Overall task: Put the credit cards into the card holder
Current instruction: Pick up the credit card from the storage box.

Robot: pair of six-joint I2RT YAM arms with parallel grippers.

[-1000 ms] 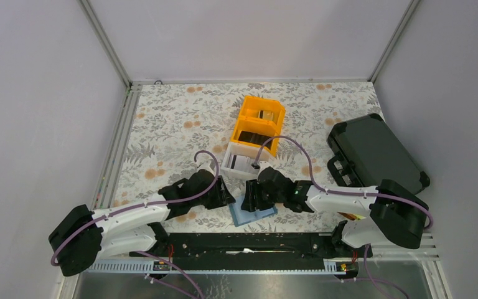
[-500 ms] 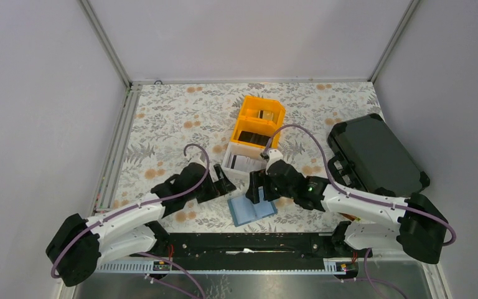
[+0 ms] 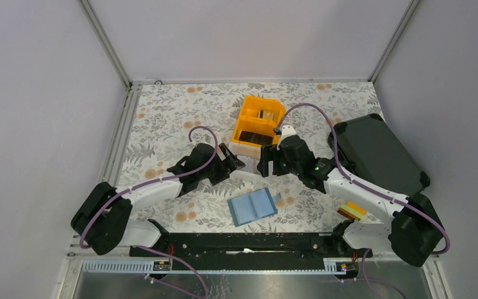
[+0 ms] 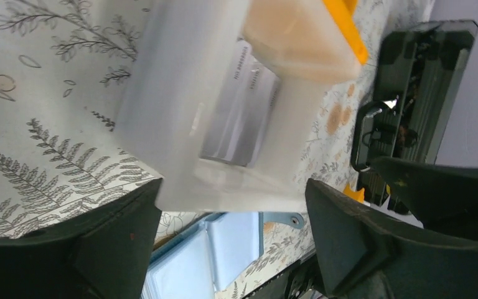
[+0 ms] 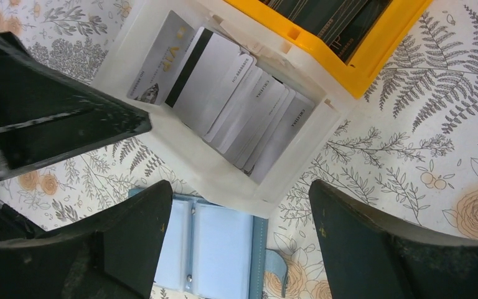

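The card holder (image 3: 253, 207) lies open and flat on the floral mat, its pale blue pockets facing up, nearer the arms than the bins; it also shows as the card holder (image 5: 215, 249) and the card holder (image 4: 211, 255). Several pale credit cards (image 5: 243, 103) stand in a white bin (image 5: 190, 162), and dark cards (image 5: 330, 18) fill the orange bin behind it. My left gripper (image 3: 235, 161) is open at the white bin's left side. My right gripper (image 3: 266, 163) is open at its right side. Nothing sits between the fingers of the left gripper (image 4: 233, 187) or the right gripper (image 5: 239, 187).
Two orange bins (image 3: 259, 121) stand behind the white bin (image 3: 249, 173). A large black hard case (image 3: 376, 152) lies at the right. A small orange-yellow object (image 3: 351, 210) sits by the right arm. The left arm's gripper body (image 5: 37, 118) crowds the white bin's left side.
Both arms have lifted off the card holder and moved back to the white bin. Both grippers have opened wide. The card holder now lies uncovered.
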